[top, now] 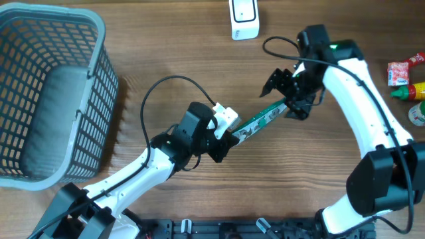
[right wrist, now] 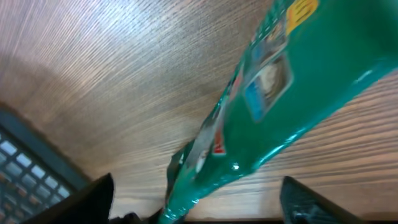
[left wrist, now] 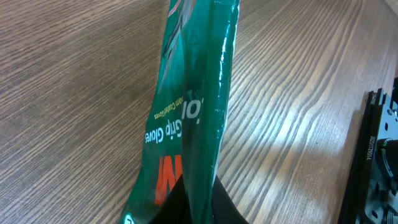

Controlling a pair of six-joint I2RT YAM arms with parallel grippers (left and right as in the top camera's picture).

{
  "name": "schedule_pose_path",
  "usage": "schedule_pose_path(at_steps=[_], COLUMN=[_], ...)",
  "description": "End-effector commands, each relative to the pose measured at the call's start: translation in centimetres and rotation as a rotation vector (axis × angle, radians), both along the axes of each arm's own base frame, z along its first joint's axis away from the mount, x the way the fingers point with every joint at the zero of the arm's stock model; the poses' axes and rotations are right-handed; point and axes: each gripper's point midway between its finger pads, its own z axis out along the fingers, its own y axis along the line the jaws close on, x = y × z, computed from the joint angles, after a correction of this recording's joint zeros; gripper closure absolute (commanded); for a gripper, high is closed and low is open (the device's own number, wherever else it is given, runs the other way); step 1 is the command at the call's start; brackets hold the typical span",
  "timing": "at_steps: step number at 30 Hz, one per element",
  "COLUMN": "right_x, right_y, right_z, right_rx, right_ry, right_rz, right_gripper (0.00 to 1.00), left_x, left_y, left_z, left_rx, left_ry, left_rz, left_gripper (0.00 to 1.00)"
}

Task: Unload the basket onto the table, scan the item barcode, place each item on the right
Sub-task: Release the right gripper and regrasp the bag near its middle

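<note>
The item is a flat green glove packet [top: 262, 121] held in the air over the table between both arms. My left gripper [top: 226, 136] is shut on its lower-left end; in the left wrist view the packet [left wrist: 193, 93] rises edge-on from between the black fingertips of the gripper [left wrist: 199, 190]. My right gripper [top: 287, 98] stands open around the packet's upper-right end. In the right wrist view its fingers [right wrist: 93, 199] sit wide apart, with the packet [right wrist: 273, 93] between them and touching neither. A white scanner [top: 244, 20] stands at the table's far edge. No barcode shows.
A grey plastic basket [top: 99, 40] fills the left side of the table. At the right edge lie a red-and-white packet [top: 402, 70] and a yellow-and-red bottle [top: 415, 91]. A black rail [left wrist: 373, 155] runs along the near edge.
</note>
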Motion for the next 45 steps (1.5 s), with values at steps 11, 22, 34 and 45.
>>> schedule_pose_path(at_steps=[11, 22, 34, 45], right_x=[-0.3, -1.9, -4.4, 1.1], right_y=[1.5, 0.4, -4.5, -2.1], right_z=[-6.1, -4.8, -0.5, 1.7], right_rx=[-0.082, 0.055, 0.238, 0.523], right_ry=[0.169, 0.354, 0.822, 0.981], right_rz=[-0.057, -0.223, -0.785, -1.104], right_gripper=[0.52, 0.96, 0.95, 0.96], left_x=[0.2, 0.2, -0.1, -2.0], left_y=[-0.3, -0.2, 1.9, 4.8], left_z=[1.3, 1.2, 5.4, 9.1], left_rx=[-0.030, -0.034, -0.049, -0.082], left_ry=[-0.016, 0.008, -0.038, -0.040], left_rz=[-0.004, 0.014, 0.135, 0.252], left_gripper=[0.96, 0.00, 0.00, 0.00])
